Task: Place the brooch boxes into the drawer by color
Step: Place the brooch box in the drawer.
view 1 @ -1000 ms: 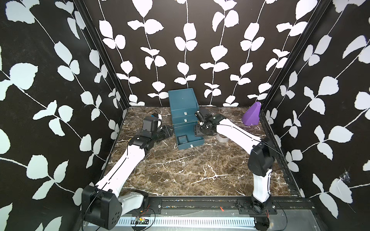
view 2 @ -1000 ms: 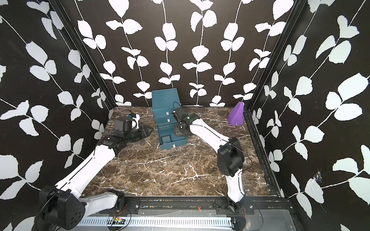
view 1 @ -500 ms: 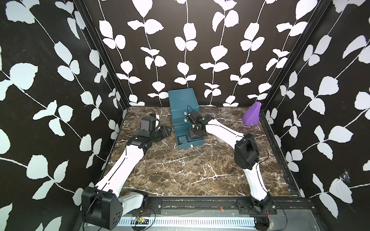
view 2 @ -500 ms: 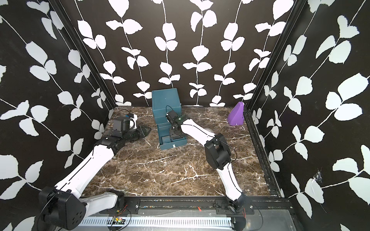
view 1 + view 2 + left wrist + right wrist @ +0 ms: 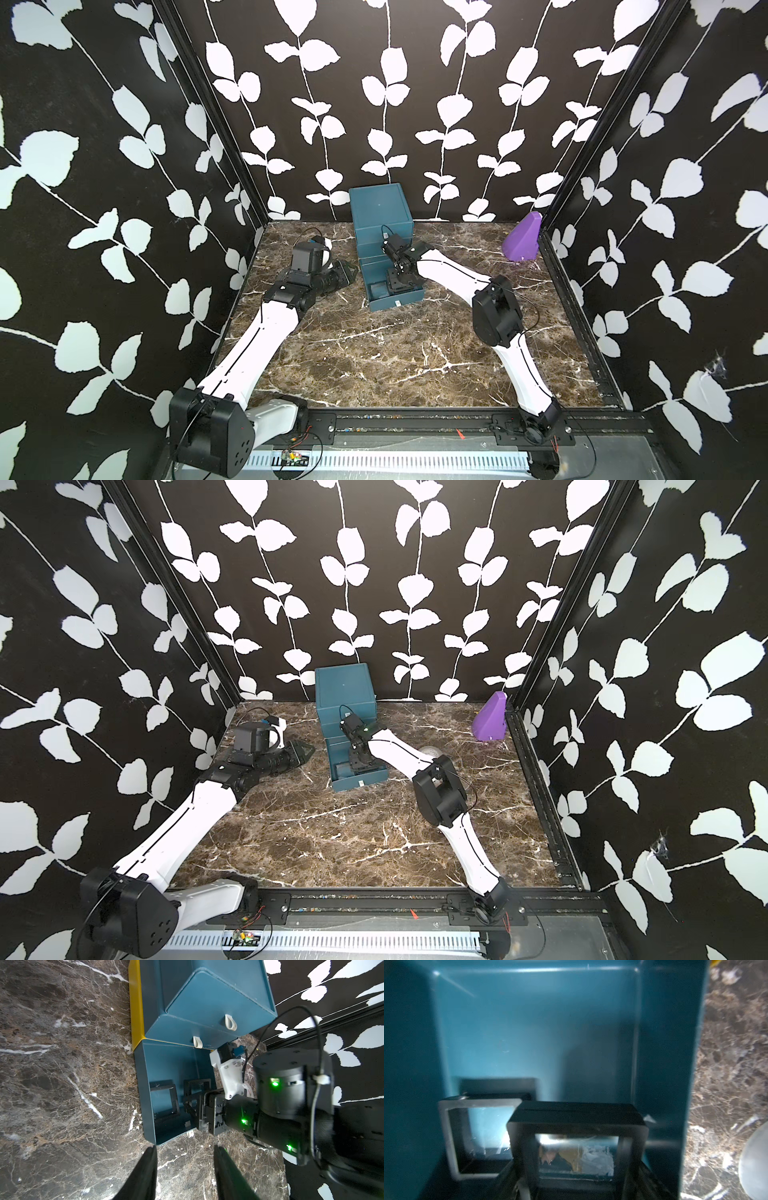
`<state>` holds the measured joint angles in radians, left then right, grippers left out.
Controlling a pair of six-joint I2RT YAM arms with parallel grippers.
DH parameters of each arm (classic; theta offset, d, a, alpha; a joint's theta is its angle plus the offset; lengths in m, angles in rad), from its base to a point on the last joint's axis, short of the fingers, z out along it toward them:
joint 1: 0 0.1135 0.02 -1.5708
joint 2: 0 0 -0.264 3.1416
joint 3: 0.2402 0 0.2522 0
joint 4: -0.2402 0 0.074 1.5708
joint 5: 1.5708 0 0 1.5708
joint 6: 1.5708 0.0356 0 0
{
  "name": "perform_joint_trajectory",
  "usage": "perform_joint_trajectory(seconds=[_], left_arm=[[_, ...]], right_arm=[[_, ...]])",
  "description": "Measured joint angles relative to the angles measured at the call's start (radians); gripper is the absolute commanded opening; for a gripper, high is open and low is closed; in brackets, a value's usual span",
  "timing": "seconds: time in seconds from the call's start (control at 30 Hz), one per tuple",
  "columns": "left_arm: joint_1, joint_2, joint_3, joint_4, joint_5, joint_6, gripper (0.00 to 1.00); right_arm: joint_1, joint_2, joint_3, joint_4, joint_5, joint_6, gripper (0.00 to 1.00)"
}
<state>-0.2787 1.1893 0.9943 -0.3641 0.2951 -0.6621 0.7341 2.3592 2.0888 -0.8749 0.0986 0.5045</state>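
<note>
Black brooch box [image 5: 577, 1113] gripped in right hand [image 5: 191, 1101], low in open drawer [image 5: 145, 1088] beside black twin [image 5: 175, 1101]: colour-sorting. Left hand [image 5: 185, 1148] empty, part-open.

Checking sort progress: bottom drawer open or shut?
Open. The bottom drawer juts forward of the chest, its inside exposed from above, and a brooch box lies flat in it.

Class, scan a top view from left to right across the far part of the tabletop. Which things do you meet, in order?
left gripper → drawer → clear tape roll → purple wedge
</note>
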Motion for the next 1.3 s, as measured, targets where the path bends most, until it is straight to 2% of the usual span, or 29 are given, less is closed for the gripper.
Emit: perform_joint_trajectory(seconds=[0.23, 0.43, 0.6, 0.83, 1.07, 1.3], left_arm=[[0.0, 0.0, 0.0, -0.006, 0.007, 0.0, 0.43], [0.0, 0.0, 0.0, -0.006, 0.02, 0.0, 0.43], [0.0, 0.0, 0.0, -0.006, 0.027, 0.0, 0.43], [0.0, 0.0, 0.0, -0.006, 0.031, 0.0, 0.44], [0.0, 0.0, 0.0, -0.005, 0.033, 0.0, 0.47], [0.0, 0.033, 0.025, -0.008, 0.042, 0.003, 0.57]], right_arm=[[0.0, 0.054, 0.056, -0.017, -0.002, 0.011, 0.6], [0.0, 0.069, 0.083, -0.028, -0.002, 0.024, 0.74], [0.0, 0.069, 0.084, -0.033, 0.002, 0.032, 0.8], [0.0, 0.069, 0.084, -0.035, 0.018, 0.034, 0.83], [0.001, 0.051, 0.081, -0.035, 0.034, 0.034, 0.81], [0.002, -0.182, -0.095, 0.03, 0.04, 0.08, 0.75]])
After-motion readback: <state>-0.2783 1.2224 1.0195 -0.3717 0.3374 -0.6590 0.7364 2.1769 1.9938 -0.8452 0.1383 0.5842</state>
